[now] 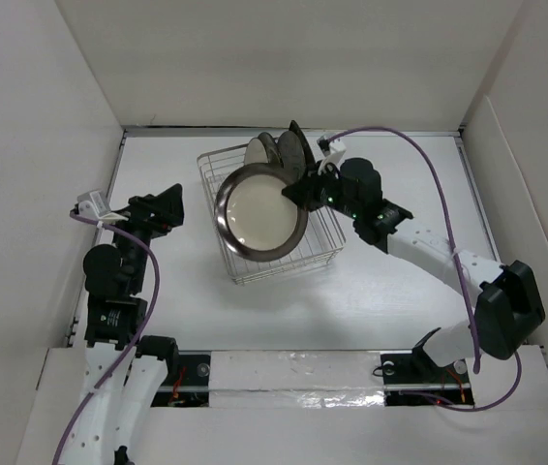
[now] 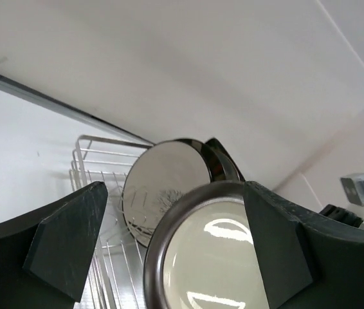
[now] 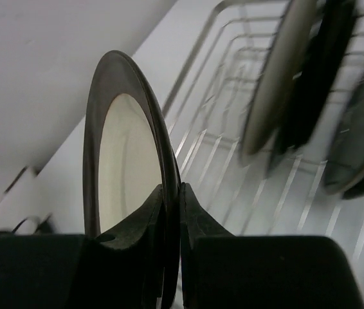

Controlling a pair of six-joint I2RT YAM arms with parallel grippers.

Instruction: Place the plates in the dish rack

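A round cream plate with a dark brown rim hangs tilted over the dish rack. My right gripper is shut on its right rim. In the right wrist view both fingers pinch that rim, with the right gripper at the plate's edge. Four plates stand upright at the rack's back, seen blurred in the right wrist view as a pale plate and dark plates. My left gripper stands open left of the rack, holding nothing. Its wrist view shows the left gripper facing the brown-rimmed plate and a grey plate.
White walls box in the table on the left, back and right. The rack's wire dividers lie under the held plate. A purple cable arcs over the right arm. Bare white tabletop lies in front of the rack and to its right.
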